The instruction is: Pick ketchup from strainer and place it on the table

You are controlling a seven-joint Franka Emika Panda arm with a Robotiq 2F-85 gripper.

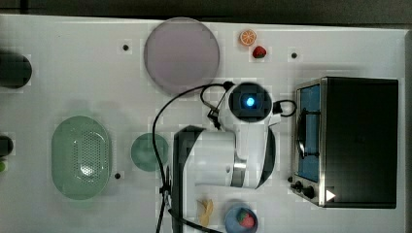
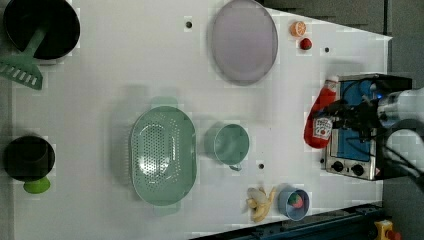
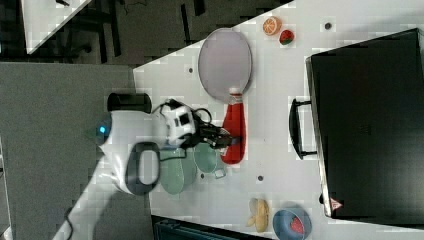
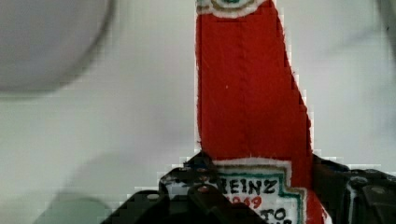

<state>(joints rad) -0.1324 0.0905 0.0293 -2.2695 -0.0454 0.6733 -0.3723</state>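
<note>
Holding the ketchup [image 2: 319, 120] at its label, gripper [image 2: 336, 119] fingers clamped on both sides, bottle clear of the table [image 2: 100, 75]. In the left view it hangs well right of the strainer [image 2: 162, 155], past the mug [image 2: 231, 144], beside the oven [image 2: 362, 125].

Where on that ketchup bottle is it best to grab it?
Around the wide labelled body, as the gripper holds the ketchup now: one of the jaws on each flat side, over the label. The bottle tapers toward the cap, so the neck would probably slip; the broad lower part gives better purchase.
</note>
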